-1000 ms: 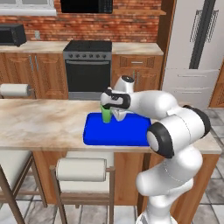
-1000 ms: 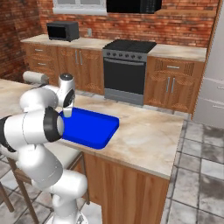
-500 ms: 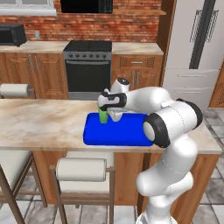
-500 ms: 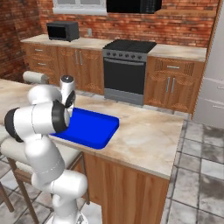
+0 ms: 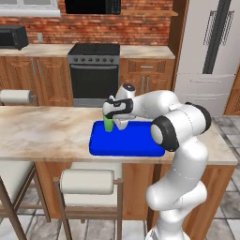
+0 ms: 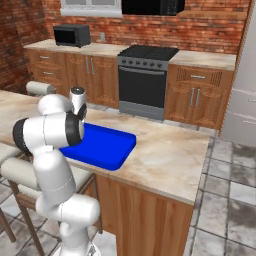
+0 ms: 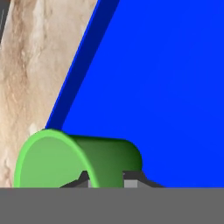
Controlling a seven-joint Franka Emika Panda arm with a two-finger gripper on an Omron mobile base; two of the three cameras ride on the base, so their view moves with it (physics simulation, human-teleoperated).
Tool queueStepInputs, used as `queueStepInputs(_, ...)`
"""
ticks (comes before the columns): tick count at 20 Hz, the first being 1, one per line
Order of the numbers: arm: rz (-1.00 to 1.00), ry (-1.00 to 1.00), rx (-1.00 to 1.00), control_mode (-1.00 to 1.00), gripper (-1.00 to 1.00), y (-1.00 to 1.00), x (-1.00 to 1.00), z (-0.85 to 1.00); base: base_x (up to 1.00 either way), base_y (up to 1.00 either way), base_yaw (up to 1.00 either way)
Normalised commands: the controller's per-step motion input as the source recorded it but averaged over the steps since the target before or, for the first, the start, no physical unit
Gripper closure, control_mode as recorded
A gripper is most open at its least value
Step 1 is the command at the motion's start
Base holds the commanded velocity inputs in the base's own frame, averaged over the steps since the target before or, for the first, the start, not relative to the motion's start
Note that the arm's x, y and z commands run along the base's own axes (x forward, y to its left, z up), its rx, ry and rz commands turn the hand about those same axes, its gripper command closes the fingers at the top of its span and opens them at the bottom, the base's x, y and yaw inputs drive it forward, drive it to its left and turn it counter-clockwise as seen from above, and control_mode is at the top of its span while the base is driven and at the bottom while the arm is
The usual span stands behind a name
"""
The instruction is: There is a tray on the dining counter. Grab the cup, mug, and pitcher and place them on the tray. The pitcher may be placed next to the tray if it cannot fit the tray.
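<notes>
Over the far left corner of the tray (image 5: 126, 140), my gripper (image 5: 112, 123) is clamped on the cup (image 5: 108, 124). In the hand view my fingertips (image 7: 129, 178) pinch the cup's wall near the rim, one outside and, as far as I can tell, one inside.

Change over the last second: my forearm has swung in and lowered toward the tray, and the cup has come with it, mainly to the left in the left base view, still held above the blue surface. My jaws have not moved; the hold is unchanged. How far the base is above the tray I cannot tell from either base camera.

Meaning for the task: I judge the cup to be still on its way down to its place-down point, first of three items. Lowering the cup further onto the tray looks like the next step, then release, then the mug and the pitcher remain.

Orientation: in the left base view the cup stands upright, long axis vertical, mouth up, base toward the tray. In the hand view the open rim (image 7: 48, 157) faces the camera, body running away toward the blue floor, consistent with a top-down grip.

Position: cup close to the tray's rim on the side of the dining counter (image 5: 42, 131) that faces the stove, inside the edge.
</notes>
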Motion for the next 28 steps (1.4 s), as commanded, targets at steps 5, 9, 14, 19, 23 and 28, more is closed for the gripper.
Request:
queueStepInputs(5, 0.0, 0.01, 0.0, -1.0, 1.0, 0.05, 0.01, -0.13, 0.0, 0.0, 0.0)
queueStepInputs(9, 0.0, 0.0, 0.0, -1.0, 1.0, 0.08, 0.03, -0.21, 0.0, 0.0, 0.0)
queueStepInputs(14, 0.0, 0.0, 0.0, -1.0, 1.0, 0.07, 0.05, -0.29, 0.0, 0.0, 0.0)
queueStepInputs(19, 0.0, 0.0, 0.0, -1.0, 1.0, 0.01, 0.09, -0.18, 0.0, 0.0, 0.0)
queueStepInputs(23, 0.0, 0.0, 0.0, -1.0, 1.0, 0.0, 0.15, -0.09, 0.0, 0.0, 0.0)
queueStepInputs(28, 0.0, 0.0, 0.0, -1.0, 1.0, 0.0, 0.21, -0.04, 0.0, 0.0, 0.0)
